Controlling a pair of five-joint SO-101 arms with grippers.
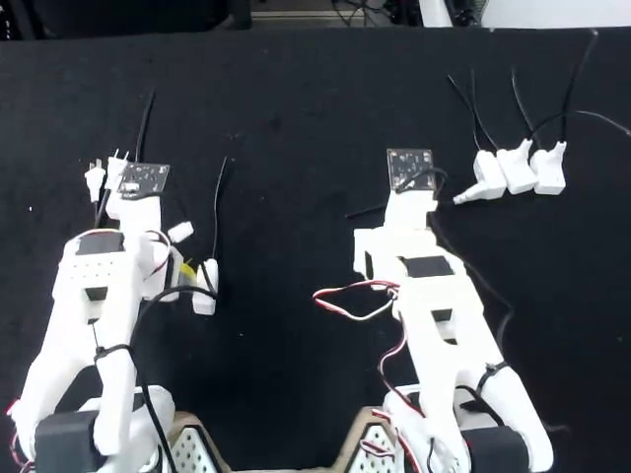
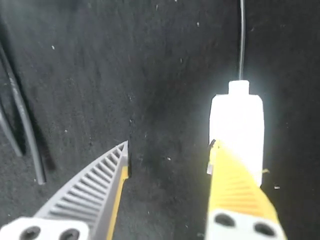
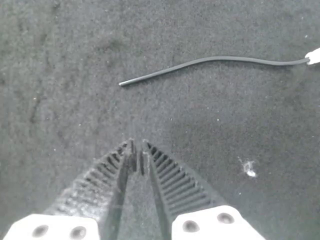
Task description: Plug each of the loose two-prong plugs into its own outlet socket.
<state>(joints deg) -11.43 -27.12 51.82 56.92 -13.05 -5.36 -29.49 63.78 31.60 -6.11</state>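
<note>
The white corded block (image 2: 236,125) lies on the bench (image 2: 150,60), straight beyond the tip of the left claw's (image 2: 169,150) yellow finger (image 2: 235,190). That finger overlaps the block's near end, though I cannot tell whether they touch. The claw is spread wide, with bare bench in the gap and the grey ribbed finger (image 2: 95,190) well apart from the block. The block is a plain rectangular body, glaring bright, with a narrower neck at the far end where a thin black cord (image 2: 242,35) leaves it.

In the high view the same block (image 1: 204,294) lies at about 8 o'clock on the bench, just beside the left arm (image 1: 89,296). Its cord runs toward 12 o'clock.

Two loose two-prong plugs (image 1: 96,178) lie close together at about 10 o'clock, white, on dark cords.

At 2 o'clock three white corded pieces (image 1: 515,168) lie side by side, their cords fanning out toward 12 o'clock.

The right claw (image 3: 136,152) hangs over bare bench with its ribbed fingertips drawn together, gripping nothing. Ahead of it lies a loose black cord end (image 3: 200,62).
</note>
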